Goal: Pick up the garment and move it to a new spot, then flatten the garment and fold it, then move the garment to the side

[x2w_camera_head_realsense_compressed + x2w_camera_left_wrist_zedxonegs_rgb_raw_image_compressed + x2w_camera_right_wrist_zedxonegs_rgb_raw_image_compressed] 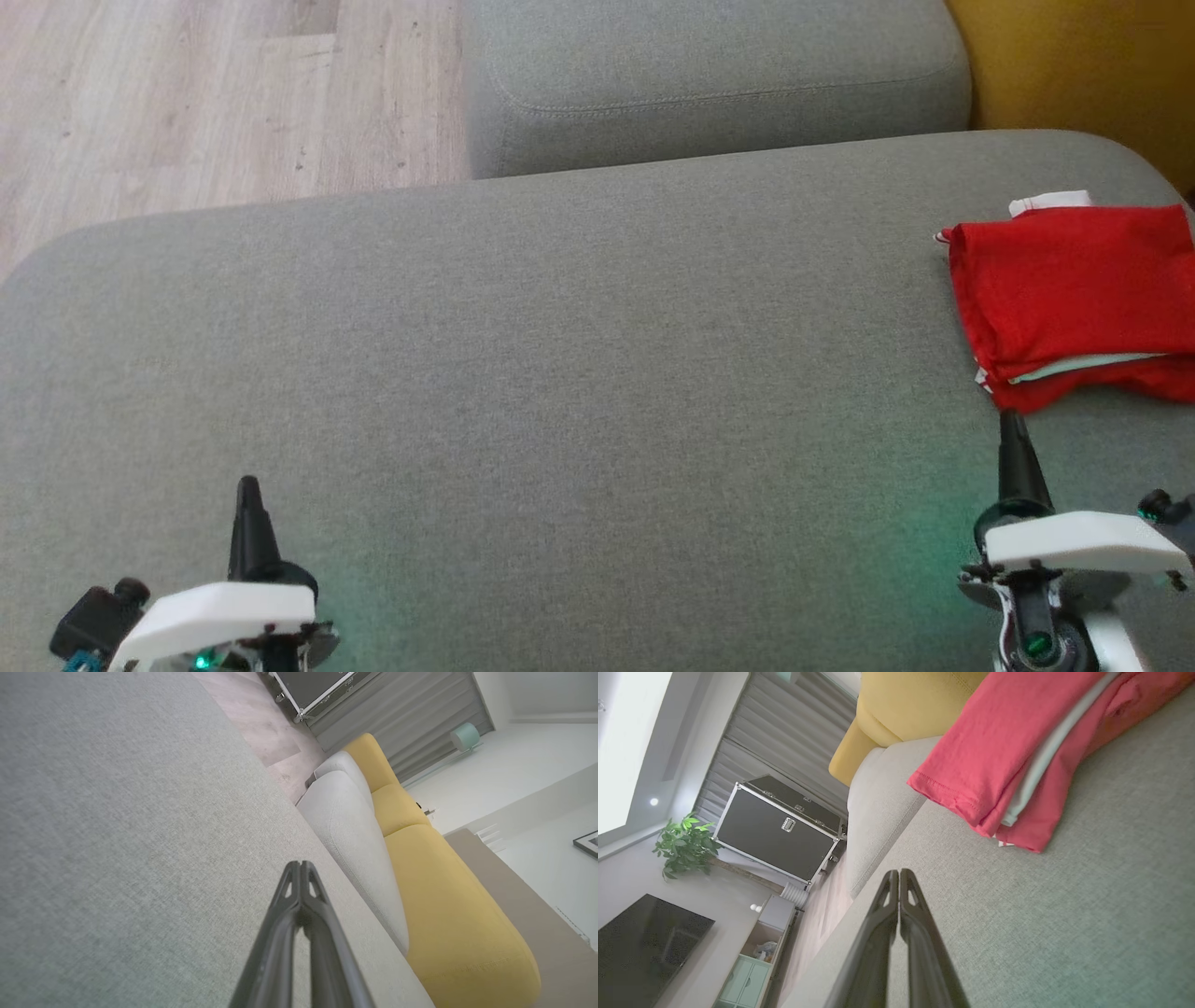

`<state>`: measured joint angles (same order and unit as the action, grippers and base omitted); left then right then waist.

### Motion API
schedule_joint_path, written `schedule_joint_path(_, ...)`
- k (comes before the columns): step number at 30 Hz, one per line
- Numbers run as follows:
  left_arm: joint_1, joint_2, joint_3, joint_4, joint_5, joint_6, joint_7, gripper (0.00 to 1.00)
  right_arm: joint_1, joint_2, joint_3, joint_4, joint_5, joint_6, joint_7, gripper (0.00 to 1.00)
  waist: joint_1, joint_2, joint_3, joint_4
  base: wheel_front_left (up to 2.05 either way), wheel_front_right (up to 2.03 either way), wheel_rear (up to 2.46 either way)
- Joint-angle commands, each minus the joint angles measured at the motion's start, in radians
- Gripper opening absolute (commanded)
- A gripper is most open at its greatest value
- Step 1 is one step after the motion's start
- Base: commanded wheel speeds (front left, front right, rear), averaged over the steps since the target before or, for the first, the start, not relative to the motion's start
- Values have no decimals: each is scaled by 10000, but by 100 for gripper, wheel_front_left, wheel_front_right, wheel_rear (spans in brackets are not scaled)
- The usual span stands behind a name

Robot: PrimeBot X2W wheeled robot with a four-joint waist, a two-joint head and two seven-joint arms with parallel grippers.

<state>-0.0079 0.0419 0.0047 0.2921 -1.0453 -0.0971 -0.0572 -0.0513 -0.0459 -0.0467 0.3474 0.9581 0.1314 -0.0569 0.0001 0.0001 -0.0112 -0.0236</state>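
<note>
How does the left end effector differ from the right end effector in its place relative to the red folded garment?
The left end effector is over a bare part of the grey fabric sofa cushion, far from the red folded cloth garment. The right end effector points at that garment's near edge, close but apart. The right one also reaches further forward. Both are shut and hold nothing.

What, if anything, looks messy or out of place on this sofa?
Nothing is spilled or damaged. The red garment lies folded at the right side of the grey sofa seat, only slightly untidy: a pale inner layer peeks out between its lower folds, and a white bit sticks out at its far edge.
</note>
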Motion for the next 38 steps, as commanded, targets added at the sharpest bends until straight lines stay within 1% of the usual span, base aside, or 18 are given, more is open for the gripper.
schedule_joint_path(1,-542,47,303,-348,-221,-70,68,0,-512,-33,42,-404,269,-3,93,0,0,-1,3,5,0,0,0)
schedule_joint_path(38,-840,70,812,-424,-3732,-242,1128,0,-547,-40,-421,-807,4313,-6,1136,0,-1,-1,94,155,0,0,0)
